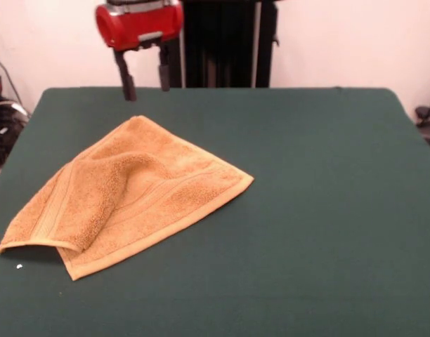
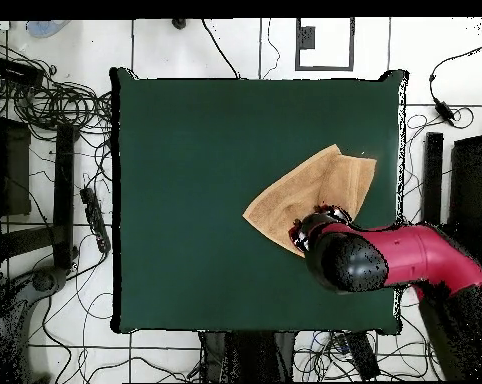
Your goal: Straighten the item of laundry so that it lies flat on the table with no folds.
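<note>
The golden-tan towel (image 1: 131,198) lies on the dark green table (image 1: 306,210) in the left half of the front view. Its left part is folded over on itself, with a raised ridge running through the middle and a band stripe along the folded edge. My gripper (image 1: 145,81) hangs open above the far part of the towel, two dark fingers pointing down with nothing between them. From overhead the towel (image 2: 310,195) is at the table's (image 2: 205,200) right side, with the red arm (image 2: 405,258) covering its far corner.
Cables and equipment lie on the floor around the table in the overhead view, mostly to the left (image 2: 55,160). A small white speck (image 1: 19,266) sits on the cloth by the towel's front left corner.
</note>
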